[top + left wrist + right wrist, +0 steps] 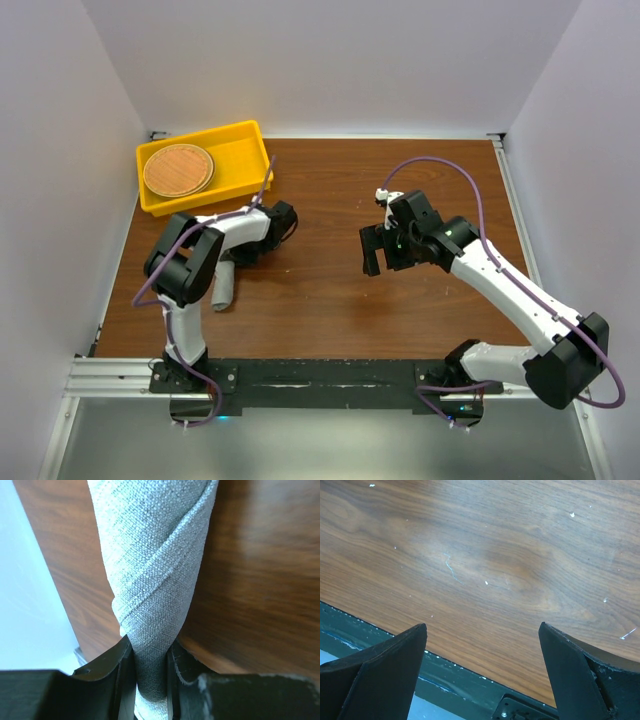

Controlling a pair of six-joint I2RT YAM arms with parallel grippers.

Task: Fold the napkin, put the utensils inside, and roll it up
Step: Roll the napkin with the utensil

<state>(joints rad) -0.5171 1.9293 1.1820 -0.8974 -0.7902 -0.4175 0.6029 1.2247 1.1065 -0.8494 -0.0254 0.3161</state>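
Observation:
The grey napkin (155, 565) is rolled into a tight tube with a diagonal seam and lies on the wooden table. In the top view the napkin (223, 287) shows as a short grey roll beside the left arm's elbow. My left gripper (150, 642) is shut on the far end of the roll, with fabric pinched between both fingers. The left gripper (238, 262) is mostly hidden under its own arm from above. The utensils are hidden. Over bare wood at mid-table, my right gripper (372, 255) hangs open; its wrist view shows the right gripper (482, 625) holding nothing.
A yellow tray (250, 150) stands at the back left and holds a round brown woven disc (178, 168). White walls close in the table on three sides. The black mounting rail (320, 375) runs along the near edge.

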